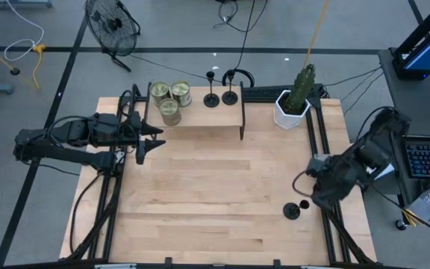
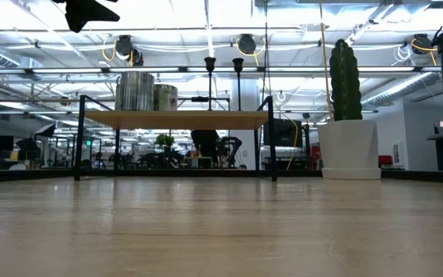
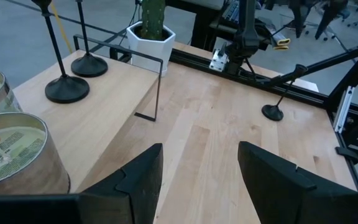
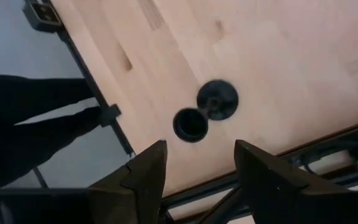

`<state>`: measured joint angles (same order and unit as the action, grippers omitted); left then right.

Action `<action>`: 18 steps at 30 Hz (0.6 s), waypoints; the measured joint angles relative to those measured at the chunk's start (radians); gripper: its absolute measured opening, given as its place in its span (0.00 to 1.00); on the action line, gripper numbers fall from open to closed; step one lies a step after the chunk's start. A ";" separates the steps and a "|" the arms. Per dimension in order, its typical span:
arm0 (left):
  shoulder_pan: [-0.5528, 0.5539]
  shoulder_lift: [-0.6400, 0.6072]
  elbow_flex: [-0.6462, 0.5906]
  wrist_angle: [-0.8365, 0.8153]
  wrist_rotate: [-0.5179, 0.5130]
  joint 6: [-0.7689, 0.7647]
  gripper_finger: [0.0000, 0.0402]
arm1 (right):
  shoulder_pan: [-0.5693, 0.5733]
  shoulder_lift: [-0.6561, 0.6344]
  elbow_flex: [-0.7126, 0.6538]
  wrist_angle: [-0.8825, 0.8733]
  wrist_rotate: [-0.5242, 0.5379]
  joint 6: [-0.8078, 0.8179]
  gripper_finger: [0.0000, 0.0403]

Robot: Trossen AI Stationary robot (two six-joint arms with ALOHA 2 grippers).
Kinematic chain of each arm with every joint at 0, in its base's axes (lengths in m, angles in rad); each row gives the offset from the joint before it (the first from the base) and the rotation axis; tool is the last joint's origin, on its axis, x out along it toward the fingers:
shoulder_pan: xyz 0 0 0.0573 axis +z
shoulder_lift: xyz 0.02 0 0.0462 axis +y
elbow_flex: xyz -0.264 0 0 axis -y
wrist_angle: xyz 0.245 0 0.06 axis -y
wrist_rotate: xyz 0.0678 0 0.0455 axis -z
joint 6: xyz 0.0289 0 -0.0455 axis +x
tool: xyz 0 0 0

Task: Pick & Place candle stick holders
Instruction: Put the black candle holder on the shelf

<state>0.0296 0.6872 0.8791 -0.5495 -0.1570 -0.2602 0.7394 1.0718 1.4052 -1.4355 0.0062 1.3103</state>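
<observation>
Two black candle stick holders (image 1: 211, 99) (image 1: 230, 96) stand upright on their round bases on the raised wooden shelf (image 1: 200, 117) at the table's far side; they also show in the left wrist view (image 3: 67, 90) (image 3: 89, 64). A third holder (image 1: 293, 210) stands on its base on the table near the right edge, and is seen from above in the right wrist view (image 4: 216, 99). My right gripper (image 4: 197, 168) is open and empty, above it and just to its right (image 1: 313, 196). My left gripper (image 1: 154, 140) is open and empty, raised by the shelf's left end.
Three greenish-gold tins (image 1: 170, 99) stand on the shelf's left part. A potted cactus in a white pot (image 1: 293, 104) stands at the far right. Dark frame rails (image 1: 321, 142) run along the table's sides. Bare wood (image 1: 215, 194) lies in front of the shelf.
</observation>
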 joint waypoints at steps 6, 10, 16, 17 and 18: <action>0.000 0.000 0.000 0.000 0.000 0.002 0.54 | 0.062 0.000 -0.136 0.082 -0.004 0.093 0.45; 0.000 0.000 0.000 0.000 0.000 0.004 0.54 | 0.091 0.000 -0.208 0.138 -0.007 0.129 0.44; 0.000 0.000 0.000 0.000 0.000 0.004 0.54 | 0.176 0.000 -0.275 0.242 -0.007 0.195 0.44; 0.000 0.000 0.000 0.000 0.000 0.004 0.54 | 0.192 0.000 -0.283 0.249 -0.007 0.221 0.44; 0.000 0.000 0.000 0.000 0.000 0.005 0.54 | 0.208 0.000 -0.292 0.251 -0.007 0.249 0.43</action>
<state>0.0296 0.6872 0.8791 -0.5499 -0.1570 -0.2555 0.9472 1.0718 1.1135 -1.1842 -0.0010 1.5589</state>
